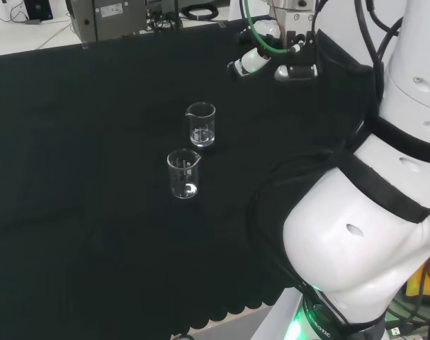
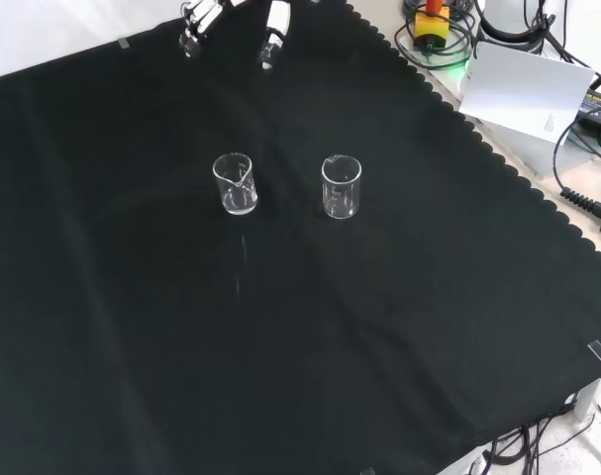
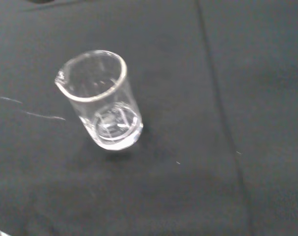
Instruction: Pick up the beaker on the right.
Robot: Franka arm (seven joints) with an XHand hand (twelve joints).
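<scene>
On the black cloth (image 2: pixel 132 327) two small clear glass beakers stand upright and apart, so the hand (image 2: pixel 203 18), held high with fingers relaxed and holding nothing, should descend squarely beside the front view's left-hand beaker before curling.

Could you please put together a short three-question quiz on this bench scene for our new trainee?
1. True or false: the hand is already closed round a beaker.
2. In the front view, how many clear beakers stand on the black cloth?
3. Multiple choice: in the front view, where is the hand relative to the beakers? A) between them B) above them at the view's top edge, apart from both C) below them near the cloth's lower edge

Key
1. False: it hangs clear of both beakers, holding nothing.
2. Two: the left beaker and the right beaker, both upright and apart.
3. B.
</scene>
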